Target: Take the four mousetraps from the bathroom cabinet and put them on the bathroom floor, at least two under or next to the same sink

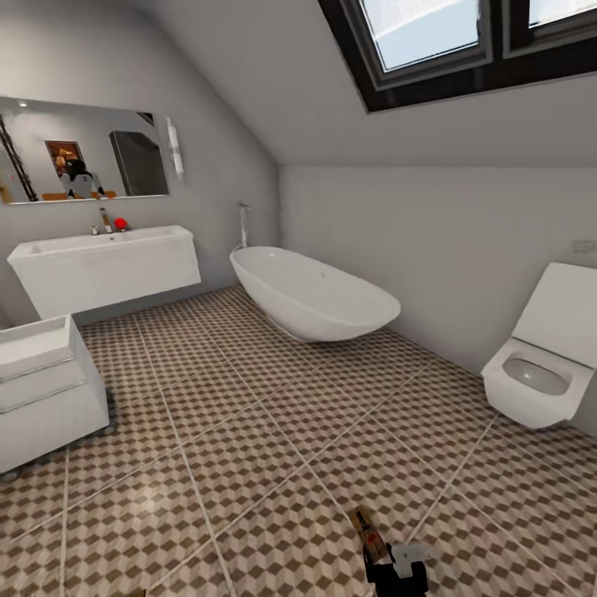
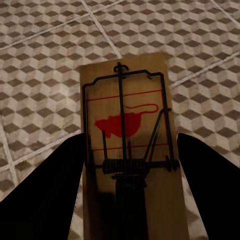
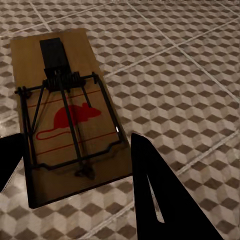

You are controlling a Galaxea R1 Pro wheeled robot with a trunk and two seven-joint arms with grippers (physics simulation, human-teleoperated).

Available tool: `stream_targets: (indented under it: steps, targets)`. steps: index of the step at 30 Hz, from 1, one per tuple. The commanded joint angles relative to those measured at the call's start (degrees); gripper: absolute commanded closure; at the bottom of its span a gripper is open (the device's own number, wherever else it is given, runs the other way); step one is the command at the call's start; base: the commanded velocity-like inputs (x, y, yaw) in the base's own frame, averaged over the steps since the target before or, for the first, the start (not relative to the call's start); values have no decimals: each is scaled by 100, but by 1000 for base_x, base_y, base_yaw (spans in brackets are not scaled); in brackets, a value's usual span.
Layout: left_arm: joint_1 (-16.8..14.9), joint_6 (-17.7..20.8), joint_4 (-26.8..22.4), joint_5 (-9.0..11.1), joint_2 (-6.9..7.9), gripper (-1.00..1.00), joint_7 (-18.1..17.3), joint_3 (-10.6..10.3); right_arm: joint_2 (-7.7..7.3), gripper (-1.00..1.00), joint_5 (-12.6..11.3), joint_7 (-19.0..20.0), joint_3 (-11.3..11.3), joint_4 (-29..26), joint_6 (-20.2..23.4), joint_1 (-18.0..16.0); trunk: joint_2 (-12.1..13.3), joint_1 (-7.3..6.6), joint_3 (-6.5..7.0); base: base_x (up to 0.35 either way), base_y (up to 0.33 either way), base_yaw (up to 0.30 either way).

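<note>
Cube-patterned bathroom floor [image 1: 249, 431] bears a bathtub [image 1: 315, 294] and white unit [image 1: 46, 390].

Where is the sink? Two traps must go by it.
In the head view, the sink hangs on the far left wall under the mirror, left of the bathtub.

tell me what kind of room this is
A bathroom, under a sloped attic ceiling: a white oval bathtub, a toilet by the wall, and a white sink below a mirror, all on cube-patterned floor tiles.

Brown-beige cube-patterned floor [image 1: 249, 431] — tan mousetrap [image 2: 127, 135], red mouse print
</note>
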Motion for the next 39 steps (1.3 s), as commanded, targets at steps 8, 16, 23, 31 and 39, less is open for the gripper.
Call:
stream_targets:
  steps: [8, 16, 23, 31, 39]
  targets:
    - [-10, -18, 22, 63, -4, 100, -63, -24, 1, 100, 20, 17, -16, 2, -17, -2, -3, 2, -5, 280, 0, 258]
    - [-10, -18, 22, 63, -4, 100, -63, -24, 1, 100, 20, 17, -16, 2, -17, -2, -3, 2, -5, 292, 0, 258]
    - [-8, -18, 22, 63, -4, 100, -63, -24, 1, 100, 20, 17, -16, 2, -17, -2, -3, 2, -5, 293, 0, 258]
    - [-11, -18, 22, 63, -4, 100, -63, -28, -2, 100, 20, 17, -16, 2, -17, -2, -3, 2, -5, 292, -47, 258]
    - [-9, -18, 22, 63, -4, 100, -63, -25, -40, 100, 24, 29, -16, 2, -25, -2, -3, 2, -5, 292, -135, 133]
